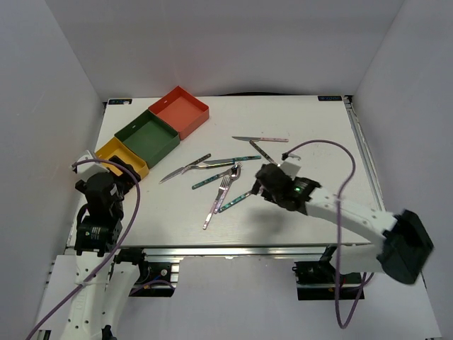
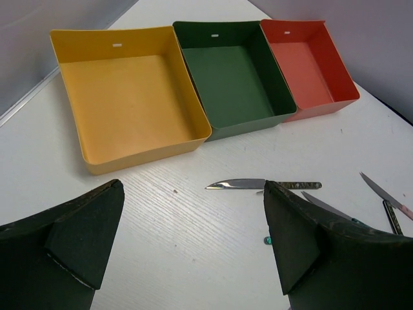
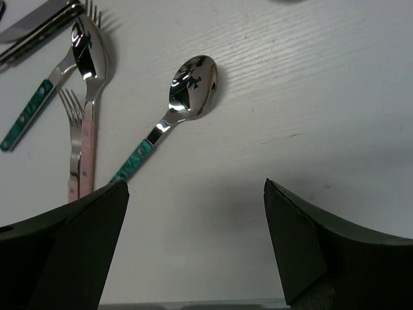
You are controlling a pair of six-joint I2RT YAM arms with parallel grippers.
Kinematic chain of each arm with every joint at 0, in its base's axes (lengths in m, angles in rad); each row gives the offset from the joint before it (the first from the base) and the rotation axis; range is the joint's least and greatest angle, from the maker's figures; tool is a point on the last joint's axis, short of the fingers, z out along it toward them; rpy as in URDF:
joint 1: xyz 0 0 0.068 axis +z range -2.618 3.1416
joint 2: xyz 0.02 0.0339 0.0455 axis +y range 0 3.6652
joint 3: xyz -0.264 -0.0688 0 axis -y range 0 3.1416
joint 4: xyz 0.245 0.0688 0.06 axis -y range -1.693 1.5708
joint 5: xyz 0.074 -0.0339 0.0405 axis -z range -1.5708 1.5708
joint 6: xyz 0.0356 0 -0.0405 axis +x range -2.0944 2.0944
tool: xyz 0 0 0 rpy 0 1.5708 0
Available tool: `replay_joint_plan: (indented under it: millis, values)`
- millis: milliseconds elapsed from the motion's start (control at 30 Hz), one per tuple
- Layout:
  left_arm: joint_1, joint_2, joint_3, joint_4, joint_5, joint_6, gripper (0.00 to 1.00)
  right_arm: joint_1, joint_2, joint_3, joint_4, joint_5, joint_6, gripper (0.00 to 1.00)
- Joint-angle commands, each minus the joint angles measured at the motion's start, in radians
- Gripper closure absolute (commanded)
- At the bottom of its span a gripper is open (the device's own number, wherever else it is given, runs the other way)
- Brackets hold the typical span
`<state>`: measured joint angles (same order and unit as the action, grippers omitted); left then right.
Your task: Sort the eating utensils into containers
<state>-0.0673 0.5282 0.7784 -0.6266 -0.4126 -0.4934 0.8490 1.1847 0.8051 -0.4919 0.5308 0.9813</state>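
We find the right gripper (image 3: 195, 194) spread wide and empty, low over the table (image 3: 335, 77). A teal-handled spoon (image 3: 173, 113) lies just ahead of its fingers, and we judge this an approach for a pick. The left gripper (image 2: 193, 190) is also parted and holds nothing. It faces the yellow tray (image 2: 129, 97), green tray (image 2: 232, 77) and red tray (image 2: 300, 64), set side by side and bare inside. The utensils (image 1: 219, 180) lie loose at mid-table, apart from the trays; none is sorted.
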Motion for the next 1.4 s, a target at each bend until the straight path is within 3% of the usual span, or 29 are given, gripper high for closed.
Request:
replay_joint_plan:
  millis: [0, 100, 200, 300, 433, 600, 667, 800, 833, 900, 933, 967, 1067, 1100, 1200, 1233, 1367]
  values:
    - [0.004, -0.004, 0.002, -0.010, -0.035, -0.013, 0.02, 0.118, 0.172, 0.161, -0.158, 0.297, 0.378, 0.11]
    - [0.004, 0.001, 0.004, -0.013, -0.037, -0.013, 0.02, 0.202, 0.486, 0.375, -0.389, 0.356, 0.607, 0.11]
    - [0.004, 0.000, 0.004, -0.013, -0.038, -0.014, 0.02, 0.214, 0.718, 0.610, -0.576, 0.313, 0.696, 0.23]
    - [0.003, -0.007, 0.002, -0.013, -0.041, -0.016, 0.02, 0.223, 0.820, 0.704, -0.579, 0.290, 0.686, 0.29]
    - [0.000, -0.016, 0.001, -0.007, -0.035, -0.013, 0.02, 0.223, 0.793, 0.579, -0.366, 0.252, 0.626, 0.35]
    - [0.001, -0.008, -0.001, -0.004, -0.025, -0.008, 0.02, 0.205, 0.825, 0.531, -0.333, 0.196, 0.622, 0.42]
    - [0.000, -0.005, 0.001, -0.002, -0.022, -0.008, 0.02, 0.200, 0.831, 0.519, -0.329, 0.172, 0.626, 0.51]
    - [0.001, 0.003, 0.002, -0.004, -0.020, -0.007, 0.02, 0.194, 0.787, 0.438, -0.290, 0.143, 0.654, 0.82]
    - [0.001, 0.006, 0.001, -0.004, -0.015, -0.007, 0.02, 0.194, 0.771, 0.406, -0.292, 0.152, 0.666, 0.85]
    - [0.000, 0.018, 0.009, 0.005, 0.043, 0.010, 0.02, 0.193, 0.715, 0.381, -0.310, 0.172, 0.698, 0.97]
    - [0.001, 0.041, 0.013, 0.008, 0.079, 0.018, 0.02, 0.190, 0.693, 0.362, -0.318, 0.202, 0.701, 0.98]
    - [0.001, 0.056, 0.022, 0.019, 0.197, 0.032, 0.02, 0.190, 0.643, 0.358, -0.336, 0.222, 0.694, 1.00]
    - [0.000, 0.142, 0.025, 0.080, 0.421, -0.009, 0.02, 0.203, 0.517, 0.329, -0.260, 0.307, 0.514, 1.00]
    - [-0.006, 0.157, 0.010, 0.106, 0.568, -0.058, 0.02, 0.206, 0.483, 0.312, -0.078, 0.307, 0.235, 1.00]
    - [-0.052, 0.174, -0.021, 0.244, 0.669, -0.143, 0.02, 0.219, 0.339, 0.183, 0.290, 0.061, -0.256, 1.00]
    - [-0.102, 0.177, -0.037, 0.280, 0.692, -0.198, 0.02, 0.219, 0.301, 0.143, 0.449, -0.104, -0.411, 1.00]
    - [-0.267, 0.266, -0.050, 0.370, 0.660, -0.266, 0.02, 0.220, 0.118, 0.029, 0.650, -0.317, -0.515, 1.00]
